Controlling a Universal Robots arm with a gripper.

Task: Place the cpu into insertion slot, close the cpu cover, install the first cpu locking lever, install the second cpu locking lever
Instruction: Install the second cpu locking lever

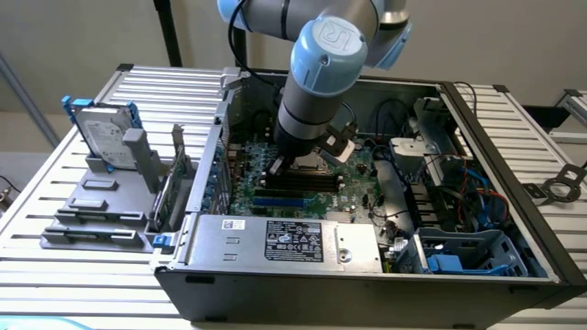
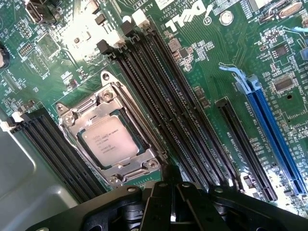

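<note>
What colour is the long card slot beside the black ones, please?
Blue card slot, clearest in the wrist view.

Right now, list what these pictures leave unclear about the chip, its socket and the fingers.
- Exterior view: the arm hides the socket.
- Wrist view: the print on the chip is too small to read.
- Wrist view: the fingers run off the picture's edge; they are shut.
- Wrist view: the cover lies over the chip, but whether the levers are locked cannot be told.

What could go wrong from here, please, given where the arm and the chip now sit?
1. The cpu lies in the insertion slot under the cpu cover; a bump might shift it.
2. The shut tool hangs close over the green board and the black memory slots; a low move could scrape them.
</note>
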